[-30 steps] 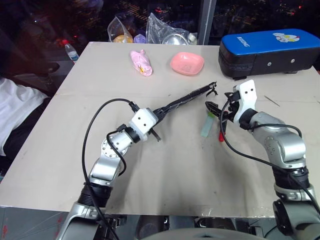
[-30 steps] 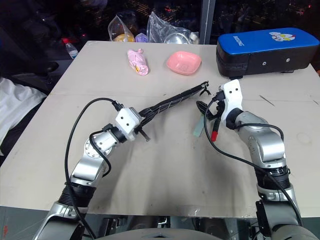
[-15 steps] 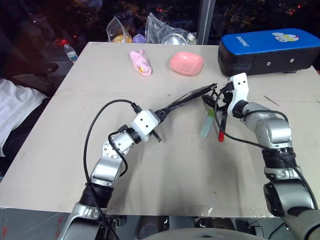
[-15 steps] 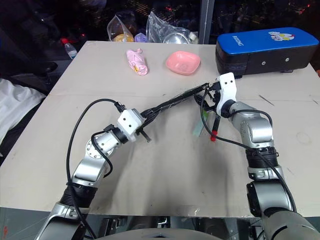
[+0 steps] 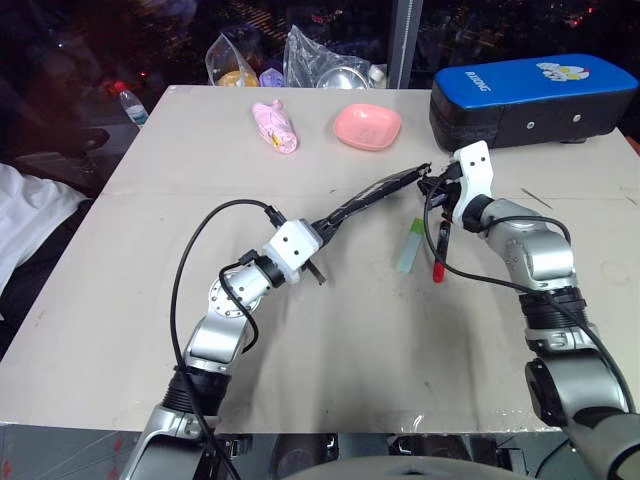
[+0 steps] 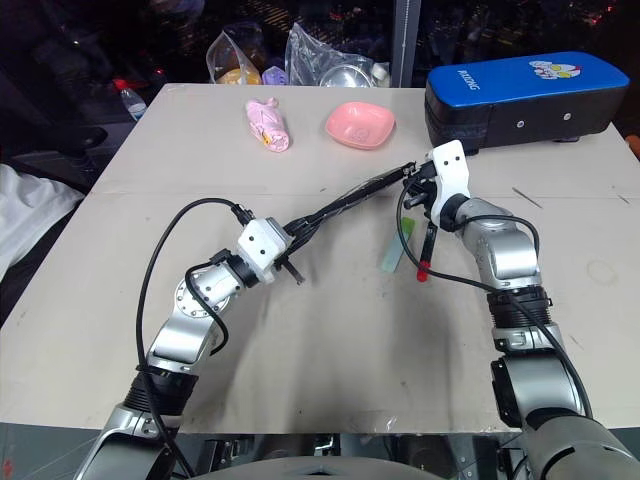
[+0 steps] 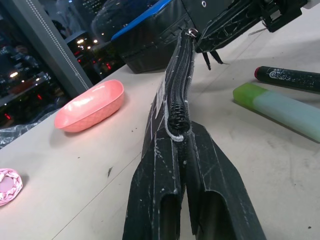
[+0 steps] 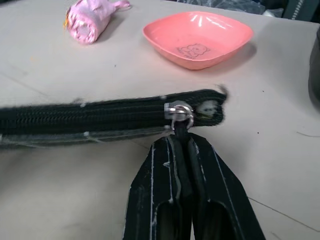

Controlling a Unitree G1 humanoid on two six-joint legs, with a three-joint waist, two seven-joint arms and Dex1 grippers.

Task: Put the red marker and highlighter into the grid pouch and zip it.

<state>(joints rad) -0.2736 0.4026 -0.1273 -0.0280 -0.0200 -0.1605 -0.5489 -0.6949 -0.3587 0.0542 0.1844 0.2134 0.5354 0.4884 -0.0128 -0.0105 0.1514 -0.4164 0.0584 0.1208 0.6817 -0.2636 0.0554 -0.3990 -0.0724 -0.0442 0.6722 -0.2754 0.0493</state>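
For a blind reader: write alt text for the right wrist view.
The right hand is shut on the zipper pull at the end of the grid pouch, which is held level over the table. Behind lie a pink dish and a pink toy.

Beige table (image 5: 330, 380) w/ a seam across, dark room behind, small lights in dark glass.

Grid pouch (image 5: 375, 194) held off table, zipped; highlighter (image 5: 409, 246) & red marker (image 5: 440, 254) lie beside it.
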